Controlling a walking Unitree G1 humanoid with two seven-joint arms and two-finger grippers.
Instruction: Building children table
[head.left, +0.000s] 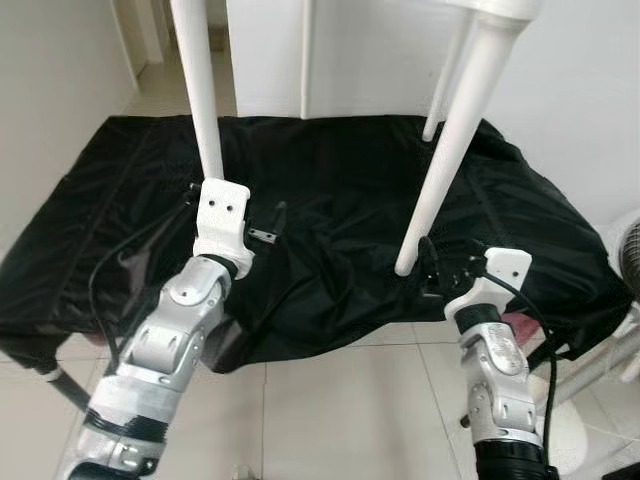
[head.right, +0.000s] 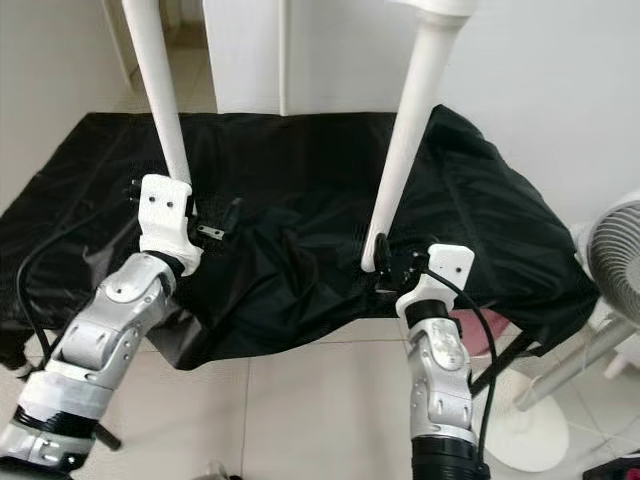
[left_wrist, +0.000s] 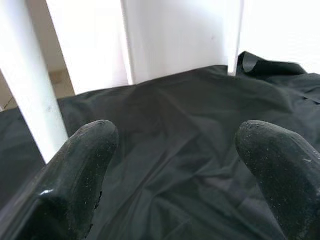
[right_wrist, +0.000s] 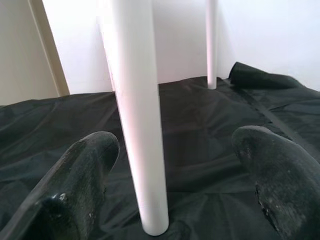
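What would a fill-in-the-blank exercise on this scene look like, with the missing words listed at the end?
1. The work surface is covered by a cloth whose colour is ____.
2. The table legs standing on the cloth are coloured ____.
3. In its wrist view, the right gripper has one leg between its two fingers, which are ____.
4. At the right edge of the right eye view stands a white ____ on the tiled floor.

Missing words: black; white; open; fan
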